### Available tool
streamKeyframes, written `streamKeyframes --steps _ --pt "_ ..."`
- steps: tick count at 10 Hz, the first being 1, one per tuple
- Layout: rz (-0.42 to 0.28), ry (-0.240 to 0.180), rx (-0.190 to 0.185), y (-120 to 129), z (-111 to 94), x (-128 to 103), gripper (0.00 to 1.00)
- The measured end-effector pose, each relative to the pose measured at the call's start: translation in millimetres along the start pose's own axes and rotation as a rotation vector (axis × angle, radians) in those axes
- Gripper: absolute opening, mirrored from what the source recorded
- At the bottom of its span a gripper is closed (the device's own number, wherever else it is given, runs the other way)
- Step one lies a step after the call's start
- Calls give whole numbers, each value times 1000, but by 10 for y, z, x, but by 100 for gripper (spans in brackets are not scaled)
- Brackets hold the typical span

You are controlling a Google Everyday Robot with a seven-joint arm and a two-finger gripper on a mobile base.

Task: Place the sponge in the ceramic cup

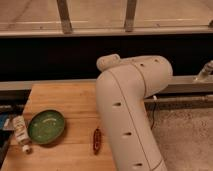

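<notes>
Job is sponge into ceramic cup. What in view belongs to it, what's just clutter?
Job:
- white robot arm; its claw is out of view
- light-blue sponge: not visible
- ceramic cup: not visible

Lying about:
- round green plate
- small pale bottle beside it
- thin reddish-brown object
- wooden table

On table [75, 97], bottle [20, 129] left of plate [46, 126], arm [125, 110] at right, gripper out of view
</notes>
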Motion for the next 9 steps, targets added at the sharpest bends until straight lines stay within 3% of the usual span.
streamKeyframes --steps 5,7,9 --pt "84 -195 -5 -416 -820 -87 0" --pt "147 -279 1 -684 -1129 11 0" --pt "210 -330 3 -944 -1272 226 0"
